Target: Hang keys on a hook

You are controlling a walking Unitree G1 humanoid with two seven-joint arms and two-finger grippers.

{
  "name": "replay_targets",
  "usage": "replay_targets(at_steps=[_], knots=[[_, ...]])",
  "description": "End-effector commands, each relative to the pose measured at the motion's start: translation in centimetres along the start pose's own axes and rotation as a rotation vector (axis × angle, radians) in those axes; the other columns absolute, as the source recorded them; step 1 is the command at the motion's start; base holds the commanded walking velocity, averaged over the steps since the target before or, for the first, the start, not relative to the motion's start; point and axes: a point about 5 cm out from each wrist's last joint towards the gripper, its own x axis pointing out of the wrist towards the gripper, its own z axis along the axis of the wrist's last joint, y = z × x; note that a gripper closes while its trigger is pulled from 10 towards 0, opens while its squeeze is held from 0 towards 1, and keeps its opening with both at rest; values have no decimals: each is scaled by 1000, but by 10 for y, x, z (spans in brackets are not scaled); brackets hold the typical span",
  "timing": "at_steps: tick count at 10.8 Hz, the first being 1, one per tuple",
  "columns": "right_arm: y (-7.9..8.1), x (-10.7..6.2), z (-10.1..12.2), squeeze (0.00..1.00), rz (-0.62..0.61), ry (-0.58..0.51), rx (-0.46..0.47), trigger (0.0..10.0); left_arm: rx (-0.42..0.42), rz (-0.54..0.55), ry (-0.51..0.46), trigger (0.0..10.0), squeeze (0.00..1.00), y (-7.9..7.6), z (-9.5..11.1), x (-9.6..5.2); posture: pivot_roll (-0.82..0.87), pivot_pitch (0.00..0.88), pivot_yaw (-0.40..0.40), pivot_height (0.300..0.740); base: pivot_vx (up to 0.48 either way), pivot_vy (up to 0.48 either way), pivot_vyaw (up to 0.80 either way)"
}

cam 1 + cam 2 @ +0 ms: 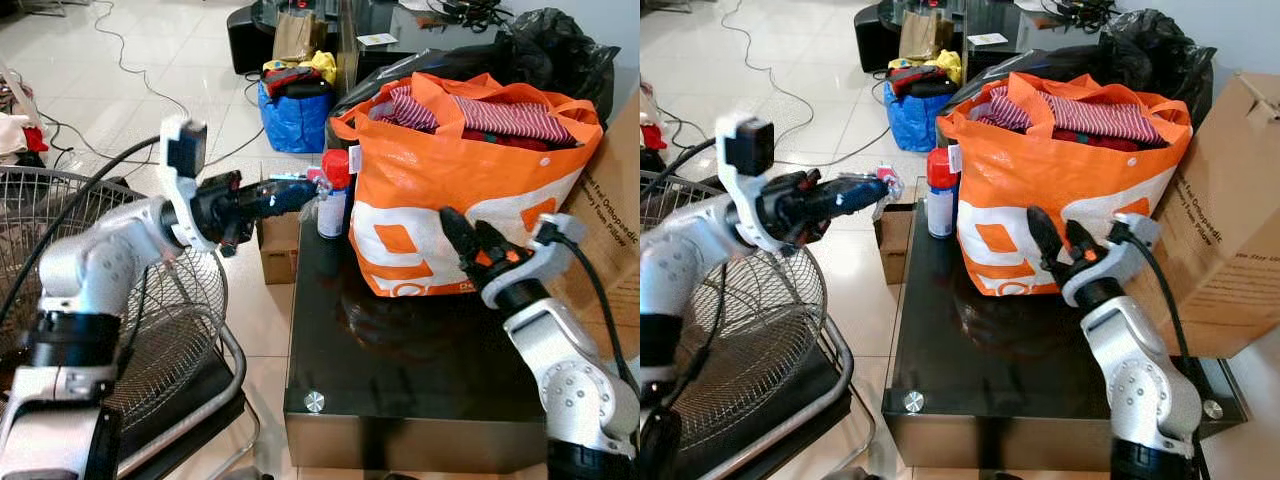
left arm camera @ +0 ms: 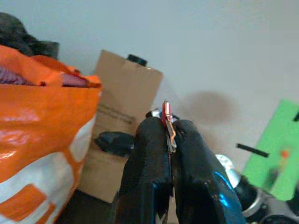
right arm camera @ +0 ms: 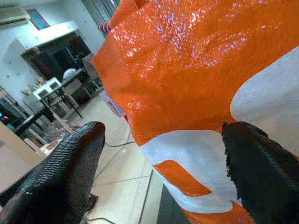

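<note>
- The back of the dark table (image 1: 400, 380) is blocked by an orange bag (image 1: 470, 190) and a spray can (image 1: 333, 195)
- Its front half is left free
- The left side is crowded by a fan cage (image 1: 150, 330)

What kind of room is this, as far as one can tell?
Probably a lived-in home room, in some disorder: an orange bag full of clothes on a low black table, a standing fan, and cables on the tiled floor.

Bright, even daylight; glare on glossy table (image 1: 400, 360); wrist views perhaps soft.
</note>
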Motion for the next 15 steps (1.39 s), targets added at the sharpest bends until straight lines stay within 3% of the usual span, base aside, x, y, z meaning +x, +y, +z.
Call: replay_targets(at_steps=[1,3,4,6,7,8,9,11,13,15], knots=[[4,-2,6,1000,27,-37,8,10000,2,-19,-8,0,0,-2,7,-1,-61,0,33,740,0,0,0],[8,-4,4,1000,45,-42,22,10000,-23,-33,12,0,0,-3,6,-1,-55,0,40,740,0,0,0],[8,-3,2,1000,41,-41,26,10000,31,63,38,0,0,6,2,2,-56,0,44,740,0,0,0],[8,-2,1,1000,27,-42,17,10000,302,530,182,0,0,51,-12,8,-58,0,58,740,0,0,0],[10,-1,0,1000,35,-30,-3,10000,434,726,276,0,0,65,-17,8,-60,0,62,740,0,0,0],[13,-2,-4,1000,62,1,-27,10000,641,986,387,0,0,77,-19,8,-59,0,61,740,0,0,0],[15,-2,-7,1000,89,26,-41,10000,665,1064,385,0,0,83,-24,8,-53,0,49,740,0,0,0],[16,0,-9,1000,114,53,-53,10000,755,1112,436,0,0,89,-33,8,-48,0,39,740,0,0,0],[16,4,-7,1000,132,61,-63,10000,815,1130,450,0,0,91,-39,7,-42,0,20,740,0,0,0],[17,5,-7,1000,142,65,-67,10000,821,1128,443,0,0,92,-43,8,-42,0,16,740,0,0,0]])
